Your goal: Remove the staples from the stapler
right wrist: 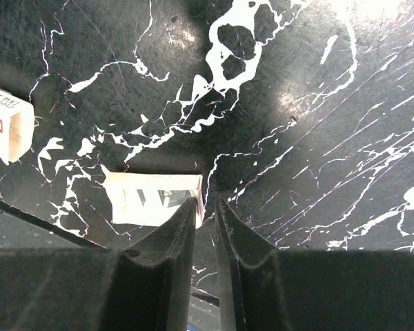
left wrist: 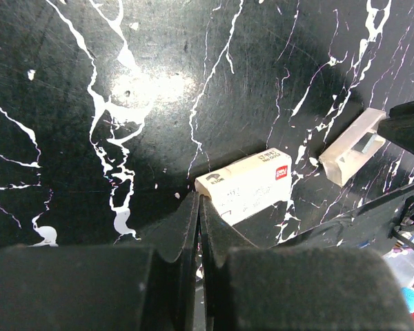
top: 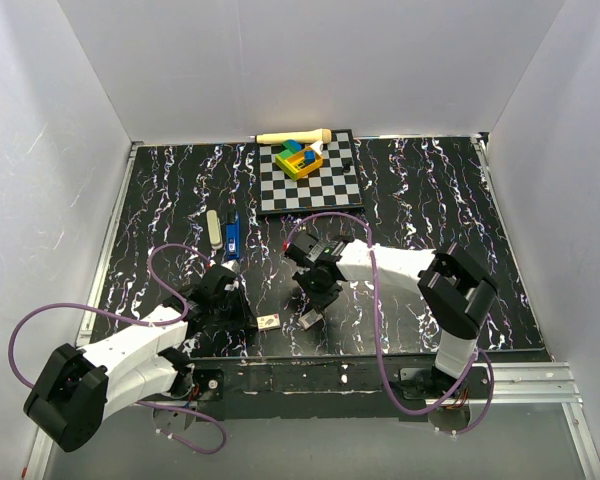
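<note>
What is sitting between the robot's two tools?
A small white box beside the left tool, then an open white tray by the right tool. The left wrist view shows both.

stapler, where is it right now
Top view: the stapler lies on the left half of the table, right beside a pale oblong object, just nearer than the left corner of the checkerboard.

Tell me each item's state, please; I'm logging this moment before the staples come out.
stapler, lying flat, untouched; open or closed unclear.
staple box, lying flat, one end open.
inner tray, out of the box, lying apart from it.
left gripper, jaws shut, empty, tips at the box.
right gripper, jaws nearly closed at the tray's end; grip unclear.
toy blocks, piled on the checkerboard.
</note>
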Robot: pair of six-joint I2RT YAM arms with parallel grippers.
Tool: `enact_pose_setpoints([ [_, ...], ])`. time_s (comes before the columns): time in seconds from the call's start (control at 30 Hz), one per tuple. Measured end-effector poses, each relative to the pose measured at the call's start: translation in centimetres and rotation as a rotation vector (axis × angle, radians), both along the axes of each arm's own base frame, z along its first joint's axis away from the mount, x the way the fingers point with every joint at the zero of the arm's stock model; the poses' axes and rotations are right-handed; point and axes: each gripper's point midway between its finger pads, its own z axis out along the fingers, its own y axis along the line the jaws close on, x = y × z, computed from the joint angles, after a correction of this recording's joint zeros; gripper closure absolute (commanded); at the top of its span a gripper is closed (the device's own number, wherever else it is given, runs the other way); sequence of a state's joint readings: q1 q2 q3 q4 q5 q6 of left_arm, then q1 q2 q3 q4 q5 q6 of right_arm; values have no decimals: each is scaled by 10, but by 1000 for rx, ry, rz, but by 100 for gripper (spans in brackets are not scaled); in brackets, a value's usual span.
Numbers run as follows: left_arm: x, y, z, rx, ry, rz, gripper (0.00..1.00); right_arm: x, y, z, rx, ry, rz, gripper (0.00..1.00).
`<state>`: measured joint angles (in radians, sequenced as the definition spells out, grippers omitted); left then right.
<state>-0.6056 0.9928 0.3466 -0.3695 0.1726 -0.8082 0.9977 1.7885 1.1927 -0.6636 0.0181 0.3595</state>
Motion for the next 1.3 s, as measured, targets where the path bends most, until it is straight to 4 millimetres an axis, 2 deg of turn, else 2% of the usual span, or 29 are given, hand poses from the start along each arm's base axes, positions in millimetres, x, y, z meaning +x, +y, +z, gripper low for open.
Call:
enact_pose_setpoints([
  [0.4,0,0,-1,-1,-1,0,100,-9,0,-8,-15,40,18,83],
  [0.6,0,0,-1,-1,-2,0,100,-14,1,-8,-13,60,30,98],
  [0.9,0,0,-1,-3,-4,-2,100,-14,0,-8,-16,61,21,99],
  [1.1,-2,-2,-1,-3,-4,-12,100,-8,-4,-7,-45,29,-17,99],
  [1.3,-3,-4,-1,-6,-5,-18,100,-1,1,-1,-39,9,-69,99],
])
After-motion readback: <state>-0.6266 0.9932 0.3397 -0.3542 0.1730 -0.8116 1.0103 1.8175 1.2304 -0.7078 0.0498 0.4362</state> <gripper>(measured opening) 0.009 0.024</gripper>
